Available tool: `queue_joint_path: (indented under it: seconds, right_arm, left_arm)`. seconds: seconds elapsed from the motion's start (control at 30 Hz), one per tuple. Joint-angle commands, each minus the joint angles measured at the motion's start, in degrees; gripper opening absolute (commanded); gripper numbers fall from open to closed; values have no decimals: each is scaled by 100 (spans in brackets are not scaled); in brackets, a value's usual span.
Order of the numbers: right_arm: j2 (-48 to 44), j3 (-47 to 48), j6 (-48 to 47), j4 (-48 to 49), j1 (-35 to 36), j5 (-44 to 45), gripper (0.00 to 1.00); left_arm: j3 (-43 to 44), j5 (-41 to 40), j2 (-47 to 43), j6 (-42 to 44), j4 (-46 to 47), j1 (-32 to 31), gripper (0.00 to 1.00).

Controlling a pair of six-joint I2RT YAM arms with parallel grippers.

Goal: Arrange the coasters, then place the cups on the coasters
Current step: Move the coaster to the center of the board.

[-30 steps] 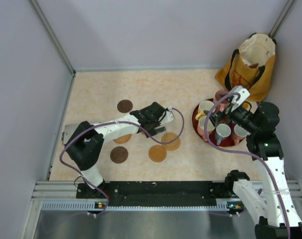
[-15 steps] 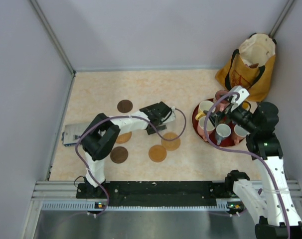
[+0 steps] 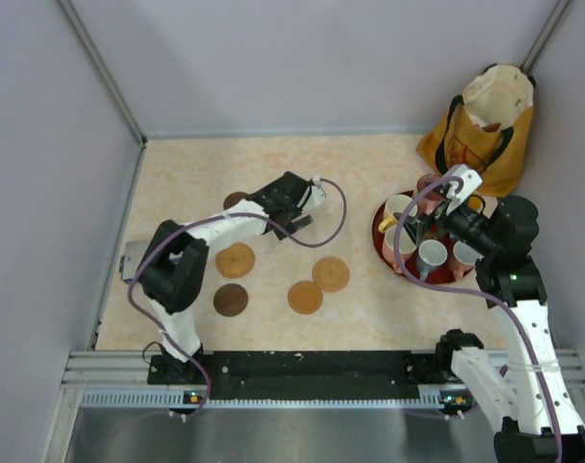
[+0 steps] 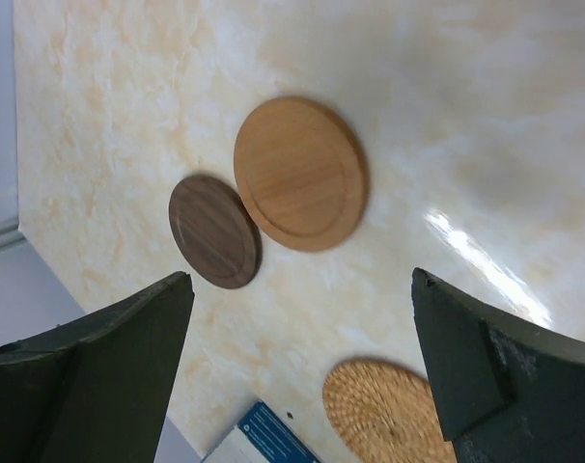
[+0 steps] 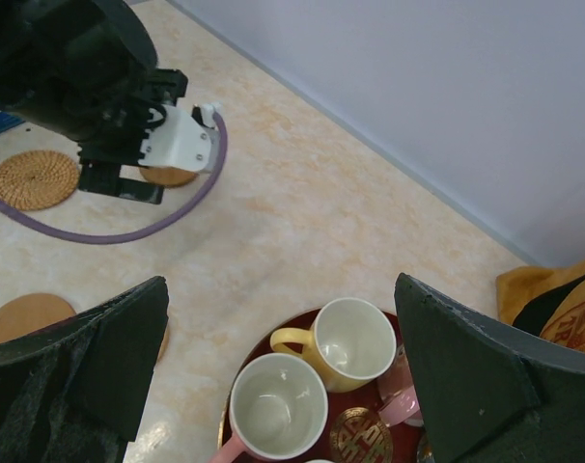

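Nearest the arm bases lie a dark brown coaster [image 3: 231,299] and a tan wooden coaster [image 3: 305,296], well apart. A second tan coaster [image 3: 330,274] and the woven coaster [image 3: 236,259] lie just beyond. The left arm has swung off this group toward the far left, uncovering the woven coaster. The left gripper [image 4: 300,289] hangs empty, jaws wide, above a third tan coaster [image 4: 300,174] that touches a second dark coaster [image 4: 213,231]. Judgement: arranging is unfinished, and this pair likely needs separating. The right gripper [image 5: 278,289], unmoved, jaws wide and empty, hovers over the red tray [image 5: 269,343], where the cups [image 5: 350,342] stand, none on a coaster.
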Motion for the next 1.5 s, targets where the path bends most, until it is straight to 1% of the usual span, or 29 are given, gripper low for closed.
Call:
queue_joint_path:
  seconds: [0.0, 0.07, 0.13, 0.2, 0.4, 0.53, 0.77, 0.93, 1.17, 1.27, 1.33, 1.47]
  right_arm:
    - [-10, -12, -80, 216, 44, -72, 99]
    - [-19, -3, -80, 207, 53, -54, 99]
    - [-36, -3, -80, 207, 53, -37, 99]
    - [-45, -3, -71, 207, 53, -19, 99]
    - [-54, -3, -71, 207, 36, 16, 99]
    - [-36, -21, -106, 207, 44, 16, 99]
    - [-54, -39, -132, 216, 36, 25, 99]
    - [-71, -39, -141, 207, 36, 16, 99]
    - [-89, -39, -141, 207, 36, 7, 99]
    - [-98, -39, -141, 207, 44, 7, 99]
    - [-98, -47, -132, 207, 36, 7, 99]
    - [-98, -47, -132, 216, 36, -19, 99]
  left_arm:
    - [-583, 1333, -1532, 188, 14, -375, 98]
    - [-838, 1659, -1814, 259, -188, -560, 99]
    - [-1049, 1748, -1938, 285, -364, -753, 98]
    - [-1216, 1722, -1930, 277, -522, -1008, 98]
    - [-1559, 1730, -1727, 197, -637, -1500, 98]
    - [-1613, 1985, -1692, 110, -742, -1808, 98]
    - [-1577, 2187, -1517, -5, -874, -2011, 98]
    - [-1621, 1933, -1297, -58, -760, -2029, 98]
    - [-1560, 1178, -787, 39, -506, -2029, 98]
    - [-1499, 695, -551, 83, -260, -1976, 98]
    - [-1341, 370, -305, 100, -198, -1801, 98]
    - [-700, -123, 275, 65, -224, -1020, 98]
